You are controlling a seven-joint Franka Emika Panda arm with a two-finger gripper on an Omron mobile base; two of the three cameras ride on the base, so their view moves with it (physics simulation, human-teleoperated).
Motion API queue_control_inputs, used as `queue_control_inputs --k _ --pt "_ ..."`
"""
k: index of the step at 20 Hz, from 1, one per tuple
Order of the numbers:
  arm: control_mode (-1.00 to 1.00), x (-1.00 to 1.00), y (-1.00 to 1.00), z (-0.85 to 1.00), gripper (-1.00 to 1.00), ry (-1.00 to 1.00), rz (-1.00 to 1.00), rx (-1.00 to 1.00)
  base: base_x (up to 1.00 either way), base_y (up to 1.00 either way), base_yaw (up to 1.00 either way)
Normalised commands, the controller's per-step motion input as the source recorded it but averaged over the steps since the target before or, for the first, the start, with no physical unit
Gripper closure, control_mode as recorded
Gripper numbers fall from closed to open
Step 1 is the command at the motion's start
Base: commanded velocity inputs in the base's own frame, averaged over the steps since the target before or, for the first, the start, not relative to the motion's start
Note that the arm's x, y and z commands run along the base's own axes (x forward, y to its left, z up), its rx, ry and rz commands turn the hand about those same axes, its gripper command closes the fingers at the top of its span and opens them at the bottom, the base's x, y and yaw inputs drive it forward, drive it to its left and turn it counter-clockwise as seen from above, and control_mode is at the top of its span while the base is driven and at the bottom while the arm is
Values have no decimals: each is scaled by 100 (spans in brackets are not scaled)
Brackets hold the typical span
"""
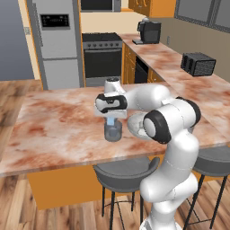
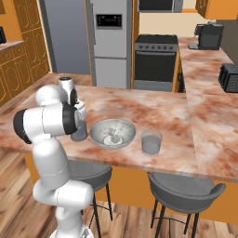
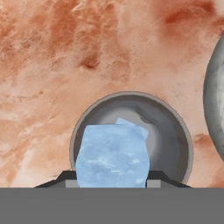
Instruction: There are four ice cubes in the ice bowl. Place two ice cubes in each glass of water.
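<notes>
step: I am holding my hand (image 3: 112,183) pinching an ice cube (image 3: 112,156) above the near glass (image 3: 173,131) | next: spreading the fingers so it drops inside

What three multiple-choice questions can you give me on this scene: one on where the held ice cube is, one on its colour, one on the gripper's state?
1. Where is the cube?
A. Over the bowl
B. Over a glass
C. On the stove

2. What colour is the cube?
A. Pale blue
B. Green
C. Red

3. How is the gripper?
A. Open wide
B. Shut on the cube
C. Shut on nothing

Answers:
1 B: in the hand view the glass has its round mouth right beneath the cube.
2 A: the cube looks pale blue and translucent against the grey glass.
3 B: the dark fingertips sit against the cube on both sides, and it hangs off the counter.
</notes>
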Motion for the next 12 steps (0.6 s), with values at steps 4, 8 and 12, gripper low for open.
queue_control_inputs --k 4,8,12 --pt "-100 0 -5 -17 100 0 2 0 0 0 0" --pt "-100 8 -3 -8 100 0 2 0 0 0 0" --pt "-100 1 0 0 -100 0 3 0 0 0 0"
